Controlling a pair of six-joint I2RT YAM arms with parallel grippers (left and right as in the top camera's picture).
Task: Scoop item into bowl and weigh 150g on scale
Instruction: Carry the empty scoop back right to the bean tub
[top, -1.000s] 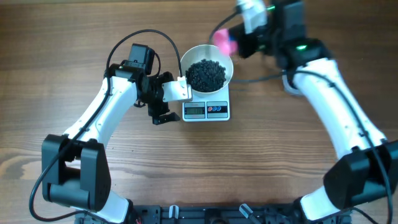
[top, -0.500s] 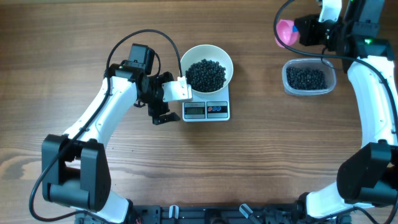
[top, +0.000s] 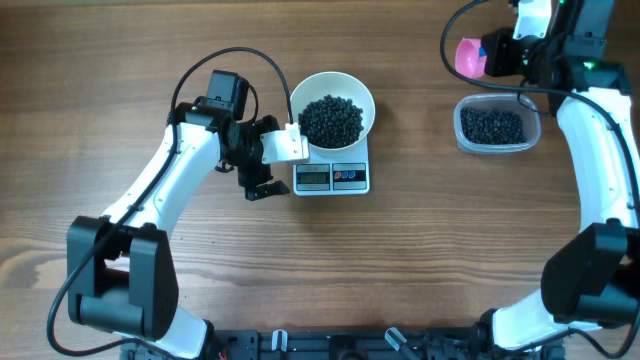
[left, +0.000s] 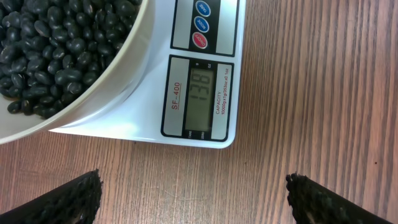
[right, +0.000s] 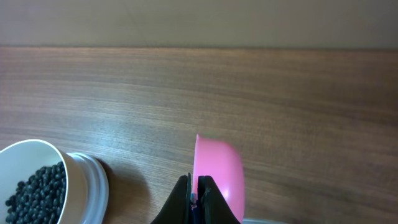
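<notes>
Tabletop (top: 400, 260) scale (left: 186, 81) readable from wrist only; left pincer (left: 196, 196) wide, right pincer (right: 196, 190) clamps scoop (right: 219, 171).

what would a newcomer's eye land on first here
A white bowl heaped with black beans sits on the scale mid-table. At the far right, the right gripper pinches a bright pink scoop, near a clear tub of more beans.

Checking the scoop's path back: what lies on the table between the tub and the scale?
Nothing. The overhead view shows only bare table between the tub and the scale.
</notes>
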